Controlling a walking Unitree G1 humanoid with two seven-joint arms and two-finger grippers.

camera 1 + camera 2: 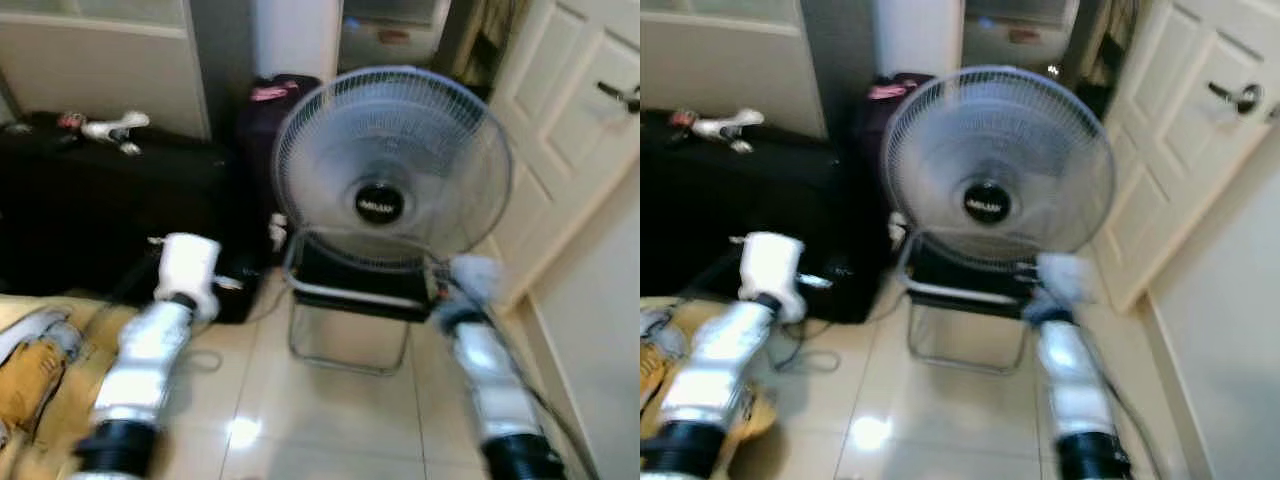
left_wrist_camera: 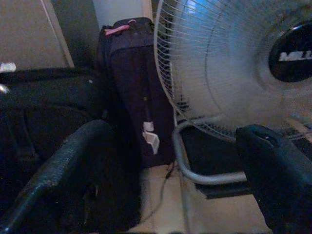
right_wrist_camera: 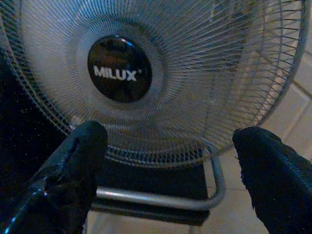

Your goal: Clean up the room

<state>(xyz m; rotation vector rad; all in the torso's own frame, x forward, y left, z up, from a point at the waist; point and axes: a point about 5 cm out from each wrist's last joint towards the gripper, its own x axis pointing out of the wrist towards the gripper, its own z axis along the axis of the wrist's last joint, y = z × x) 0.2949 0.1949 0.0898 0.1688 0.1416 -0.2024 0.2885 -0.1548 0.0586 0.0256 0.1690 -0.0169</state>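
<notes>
Head views: Milux floor fan [image 1: 392,165] stands at a metal tube folding chair on glossy floor tiles [image 1: 330,420], black suitcase [image 1: 100,215] close on its left, white door [image 1: 570,150] close on its right, open tile in front between both arms. Left wrist: left gripper [image 2: 170,161] spread wide, short of the fan's left cage edge, dark bag [image 2: 134,87] just beside the fan. Right wrist: right gripper [image 3: 168,161] spread wide, fingers framing the cage's lower rim, not touching.
</notes>
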